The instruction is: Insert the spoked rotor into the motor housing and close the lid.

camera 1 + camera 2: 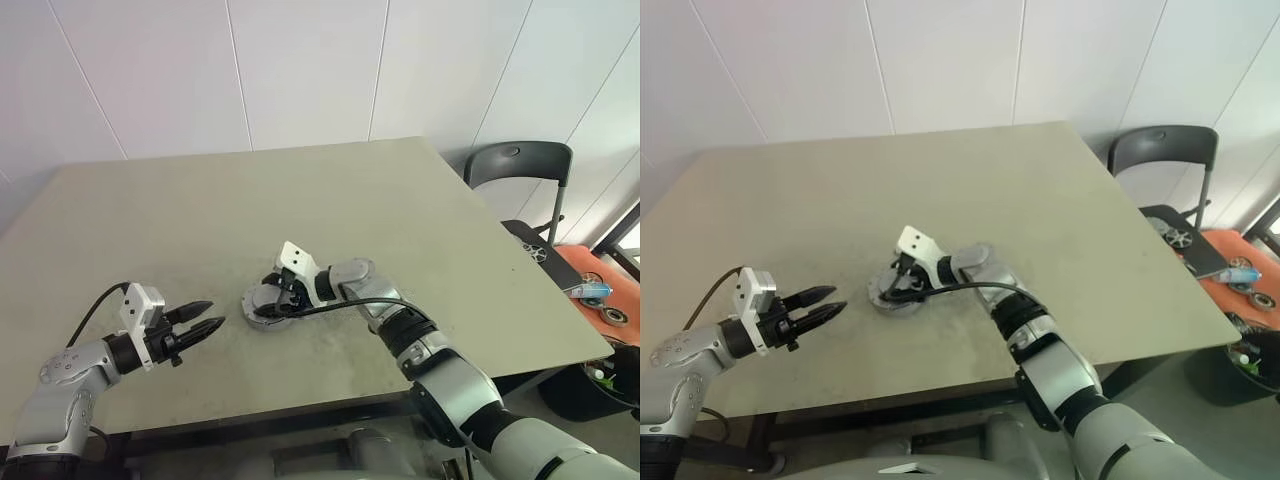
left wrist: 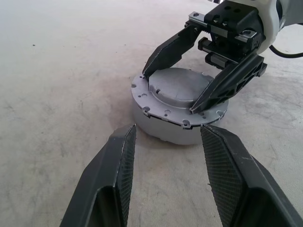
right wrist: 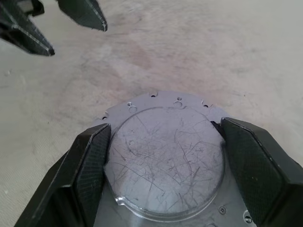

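Note:
The motor housing (image 2: 163,131) is a pale round body standing on the grey table (image 1: 330,190), in front of me. A scratched silvery lid (image 3: 165,161) with a holed flange lies flat on top of it. The spoked rotor is hidden. My right gripper (image 3: 164,127) reaches in from the right, and its two fingers press against opposite sides of the lid's raised disc. My left gripper (image 1: 212,315) hovers open a short way to the left of the housing, pointing at it, with nothing between its fingers.
A dark folding chair (image 1: 520,165) stands past the table's right corner. Beside it a low orange surface (image 1: 585,275) holds small parts and a bottle. The table's front edge (image 1: 300,405) runs close below both arms.

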Controlling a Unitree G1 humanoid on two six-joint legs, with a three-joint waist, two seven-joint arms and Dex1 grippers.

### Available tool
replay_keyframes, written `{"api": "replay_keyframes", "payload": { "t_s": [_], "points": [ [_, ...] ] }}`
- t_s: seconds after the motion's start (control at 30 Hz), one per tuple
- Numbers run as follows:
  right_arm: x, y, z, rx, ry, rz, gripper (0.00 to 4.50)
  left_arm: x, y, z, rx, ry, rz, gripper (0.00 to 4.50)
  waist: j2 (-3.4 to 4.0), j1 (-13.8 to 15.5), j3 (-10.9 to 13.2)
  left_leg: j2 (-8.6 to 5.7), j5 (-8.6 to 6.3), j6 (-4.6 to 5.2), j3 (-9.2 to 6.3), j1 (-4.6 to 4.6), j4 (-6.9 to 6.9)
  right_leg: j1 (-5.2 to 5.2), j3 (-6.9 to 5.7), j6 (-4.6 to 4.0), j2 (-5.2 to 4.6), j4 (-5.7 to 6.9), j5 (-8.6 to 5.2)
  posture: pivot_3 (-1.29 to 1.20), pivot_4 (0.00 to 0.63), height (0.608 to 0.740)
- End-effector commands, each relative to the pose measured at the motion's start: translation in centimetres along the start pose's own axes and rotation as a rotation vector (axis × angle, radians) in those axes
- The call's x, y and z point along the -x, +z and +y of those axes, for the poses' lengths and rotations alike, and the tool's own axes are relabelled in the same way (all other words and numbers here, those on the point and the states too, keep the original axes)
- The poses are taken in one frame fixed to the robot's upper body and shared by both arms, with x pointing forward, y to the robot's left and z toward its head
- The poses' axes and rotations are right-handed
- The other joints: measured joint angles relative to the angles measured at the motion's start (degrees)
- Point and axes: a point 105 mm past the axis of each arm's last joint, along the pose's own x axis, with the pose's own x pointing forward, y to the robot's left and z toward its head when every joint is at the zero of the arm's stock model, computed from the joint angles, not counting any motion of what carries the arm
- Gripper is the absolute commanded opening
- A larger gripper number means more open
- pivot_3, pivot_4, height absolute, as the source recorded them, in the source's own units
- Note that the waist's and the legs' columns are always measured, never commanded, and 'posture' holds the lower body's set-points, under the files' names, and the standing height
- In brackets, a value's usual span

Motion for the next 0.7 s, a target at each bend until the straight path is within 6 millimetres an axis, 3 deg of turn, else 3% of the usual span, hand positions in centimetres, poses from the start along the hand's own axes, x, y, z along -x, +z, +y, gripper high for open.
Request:
{"api": "replay_keyframes", "payload": {
  "t_s": [0.03,0.23,0.7],
  "points": [
    [-0.1,-1.7,0.5,-0.016,0.027,0.057,3.40,0.0,0.9,0.1,-0.048,-0.003,-0.017,2.32,-0.01,0.00,0.00,0.00,0.00,0.00,0.00,0.00,0.00,0.00,0.00,0.00,0.00,0.00,0.00,0.00,0.000,0.740],
    [-0.1,-1.7,1.2,-0.019,0.080,0.051,3.40,-0.2,1.0,0.0,-0.048,-0.008,-0.018,2.32,0.00,0.02,0.00,0.00,0.00,0.00,0.00,-0.01,-0.01,0.00,0.00,0.01,0.00,-0.01,0.00,0.00,0.000,0.740],
    [0.0,-3.2,0.1,-0.019,-0.008,0.094,3.40,-0.4,1.8,-0.1,-0.052,-0.014,-0.022,2.32,0.02,-0.01,-0.01,0.00,0.00,0.00,0.00,0.11,0.00,0.09,0.01,-0.01,0.00,0.01,-0.01,0.00,0.000,0.740]
  ]
}}
